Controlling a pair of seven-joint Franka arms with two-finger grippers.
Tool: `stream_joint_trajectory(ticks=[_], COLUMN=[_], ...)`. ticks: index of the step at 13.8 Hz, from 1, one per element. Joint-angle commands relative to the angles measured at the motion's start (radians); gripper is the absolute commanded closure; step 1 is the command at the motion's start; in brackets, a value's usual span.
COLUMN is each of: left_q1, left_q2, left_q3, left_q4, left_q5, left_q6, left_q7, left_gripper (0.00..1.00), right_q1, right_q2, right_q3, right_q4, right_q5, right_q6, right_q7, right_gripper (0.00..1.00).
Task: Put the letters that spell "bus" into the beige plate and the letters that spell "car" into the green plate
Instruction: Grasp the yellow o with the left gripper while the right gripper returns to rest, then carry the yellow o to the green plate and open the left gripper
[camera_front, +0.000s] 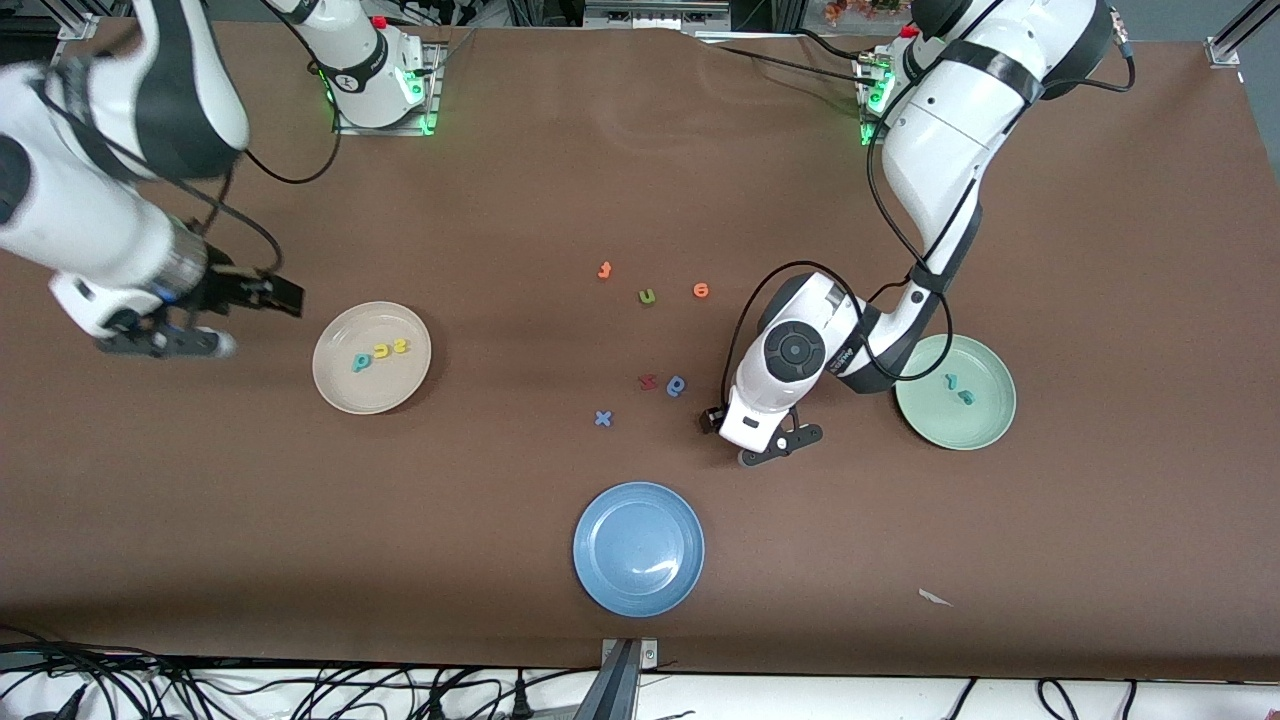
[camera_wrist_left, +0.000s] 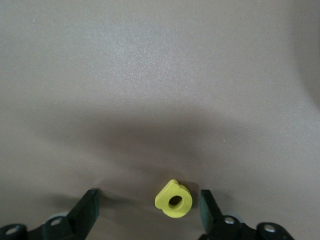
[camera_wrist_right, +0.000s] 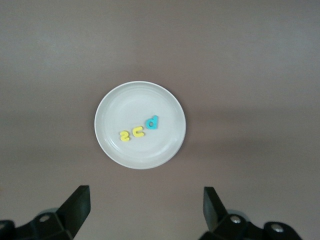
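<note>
My left gripper (camera_front: 778, 444) is down at the table between the green plate (camera_front: 940, 425) and the blue plate. Its open fingers stand either side of the yellow a (camera_wrist_left: 174, 201), which lies on the cloth closer to one finger (camera_wrist_left: 206, 200) and touches neither. The green plate holds the thin teal r (camera_front: 950, 379) and the teal c (camera_front: 965, 397). The beige plate (camera_front: 345, 395) holds the teal b (camera_front: 360, 362), yellow u (camera_front: 381, 351) and yellow s (camera_front: 400, 346). My right gripper (camera_front: 165, 343) hangs open and empty beside the beige plate, toward the right arm's end.
Loose letters lie mid-table: an orange t (camera_front: 604, 270), an olive u (camera_front: 647, 296), an orange e (camera_front: 701, 290), a red z (camera_front: 647, 381), a dark blue looped letter (camera_front: 677, 385) and a blue x (camera_front: 602, 418). The blue plate (camera_front: 638, 590) sits nearest the front camera.
</note>
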Motion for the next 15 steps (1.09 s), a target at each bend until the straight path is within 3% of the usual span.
stream_joint_trajectory(ticks=[1,4,7,10,15], left_q1=[-0.026,-0.035,-0.051,-0.051,-0.045], left_q2=[0.016,0.014,0.016,0.014,0.020], left_q3=[0.023,0.026,0.031,0.031,0.040], left_q4=[0.037,0.047,0.058,0.058,0.060], left_q5=[0.020,0.020,0.019,0.017,0.017], left_q6=[-0.018,-0.047,-0.065,-0.065,-0.062], left_q7=[-0.017,-0.017,-0.019,-0.023,-0.020], left_gripper=[0.17,0.29,0.41,0.55,0.63], right_q1=[-0.046,-0.060,-0.063,-0.063,-0.061], right_q2=[-0.125,-0.093,-0.064,-0.020,-0.061], right_q3=[0.022,0.019,0.007,-0.048,-0.044], right_q4=[0.000,0.121,0.163,0.218,0.164], right_q5=[0.001,0.006,0.009,0.111,0.087], right_q6=[-0.058,-0.125,-0.154,-0.216,-0.190], right_q7=[-0.007,-0.011,-0.012,-0.021,-0.012], right_gripper=[0.00,0.00,0.00,0.00,0.00])
